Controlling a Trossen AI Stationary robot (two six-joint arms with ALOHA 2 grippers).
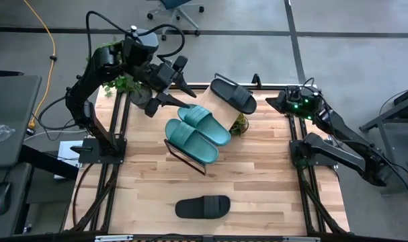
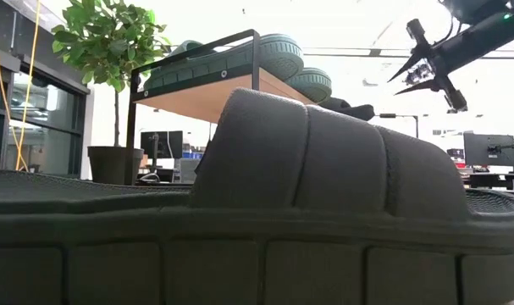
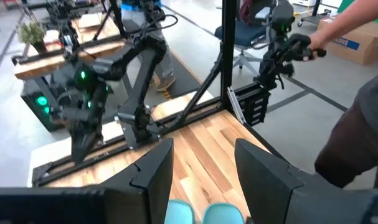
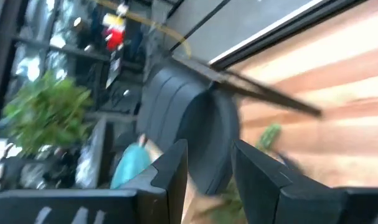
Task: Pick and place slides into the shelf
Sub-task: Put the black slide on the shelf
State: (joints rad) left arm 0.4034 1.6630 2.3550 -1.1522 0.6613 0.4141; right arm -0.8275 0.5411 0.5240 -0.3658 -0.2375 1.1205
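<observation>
Teal and black rubber tell you how far along you are: two teal slides (image 1: 197, 131) lie side by side on the slanted shelf (image 1: 220, 109), a black slide (image 1: 233, 95) sits at its upper end, and the last black slide (image 1: 202, 206) lies alone on the worktop (image 1: 257, 175) near the front edge, well apart from the shelf.

Your left gripper (image 1: 175, 92) hangs above the shelf's upper left side with its fingers spread and nothing between them; the left wrist view shows the teal heels just below it. Your right gripper (image 1: 276, 103) is moving at the back right, near the black slide on the shelf, fingers apart and empty in its own wrist view.

The main risk, as I judge it, is the shelf itself. The board slopes and the slides look only laid on it, so if you swing the left arm low on the way out, a fingertip could catch a teal strap and drag a slide off the slope. Lift clear first.

The remaining slide is far forward for both arms. Reach for it at full stretch and you may pinch only the strap's edge, and soft rubber could fold and slip. The free room on the board looks tight, so a careless placement may nudge a neighbour.
</observation>
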